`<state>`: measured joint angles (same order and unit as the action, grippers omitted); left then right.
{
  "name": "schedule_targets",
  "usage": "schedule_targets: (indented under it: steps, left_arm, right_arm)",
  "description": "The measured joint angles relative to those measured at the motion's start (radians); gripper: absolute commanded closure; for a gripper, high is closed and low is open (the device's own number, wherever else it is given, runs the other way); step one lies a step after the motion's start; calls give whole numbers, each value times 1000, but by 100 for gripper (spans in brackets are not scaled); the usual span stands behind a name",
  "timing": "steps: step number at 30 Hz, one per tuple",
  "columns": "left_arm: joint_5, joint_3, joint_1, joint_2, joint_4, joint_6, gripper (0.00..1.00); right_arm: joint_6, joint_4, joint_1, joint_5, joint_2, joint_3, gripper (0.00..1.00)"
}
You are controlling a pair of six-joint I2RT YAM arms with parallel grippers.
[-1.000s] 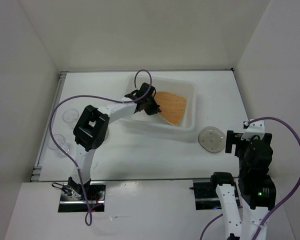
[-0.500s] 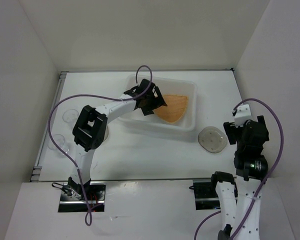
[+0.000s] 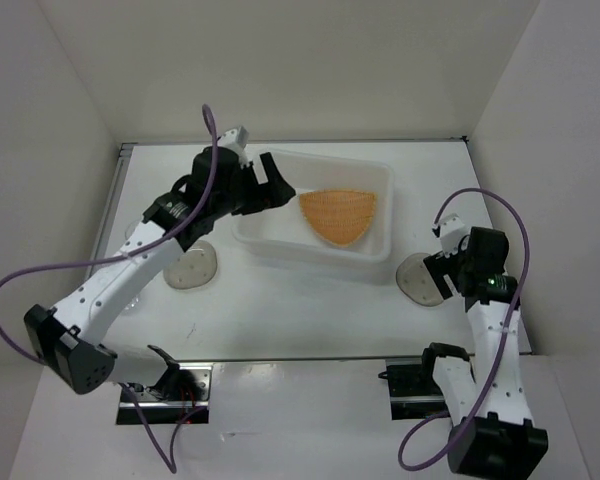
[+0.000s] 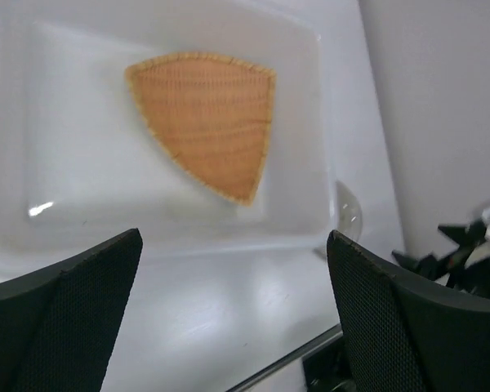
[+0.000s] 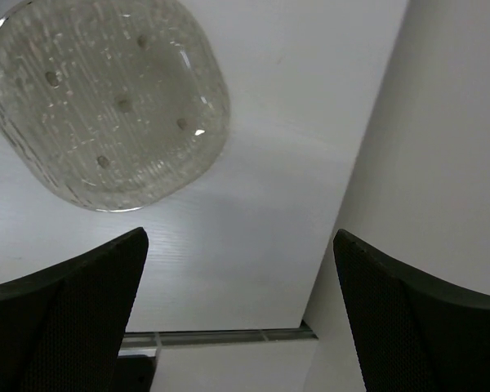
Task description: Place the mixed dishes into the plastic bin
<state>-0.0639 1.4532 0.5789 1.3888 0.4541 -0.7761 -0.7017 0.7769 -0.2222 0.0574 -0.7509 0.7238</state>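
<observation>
Now the plastic bin [image 3: 310,250] sits toward the far edge of the table [image 3: 310,310], a little right of the middle. The orange plate [image 3: 338,215] lies flat on the bin's floor, in its right half, with one rounded corner pointing at the near wall. Nothing touches the plate.

The left gripper [image 3: 278,180] hangs over the bin's far left corner with its claw spread wide apart and nothing between the fingers. In the left wrist view the two dark fingers [image 4: 65,327] frame the bottom corners. The left gripper [image 4: 233,245] looks down across the bin [image 4: 73,163] at the orange plate [image 4: 204,122], which is well clear of the fingertips.

One grey-brown saucer [image 3: 192,266] rests on the table near the bin's near left corner, close beside the left arm but apart from the bin. The other saucer [image 3: 412,280] lies on the table just off the bin's near right corner, toward the right edge.

The right gripper [image 3: 435,272] hovers at this second saucer's right side, partly over it as seen from above, with its claw also wide apart and empty. In the right wrist view the saucer [image 5: 106,102] fills the upper left, translucent and speckled with small dots. It lies ahead of the right gripper [image 5: 239,237], outside the gap between the fingers [image 5: 425,318]. The table's right edge meets the white wall [image 5: 441,122] just beyond.
</observation>
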Motion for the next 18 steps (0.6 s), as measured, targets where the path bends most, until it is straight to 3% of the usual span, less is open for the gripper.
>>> schedule_targets:
  steps: [6,18]
  left_arm:
    - [55,-172,-14,-82,121,85,0]
    - [98,-297,-28,-257,264,171,0]
  right_arm:
    - [-6,-32,-1,-108,-213,17,2]
    - [10,-171,-99,-229,-500,19,2]
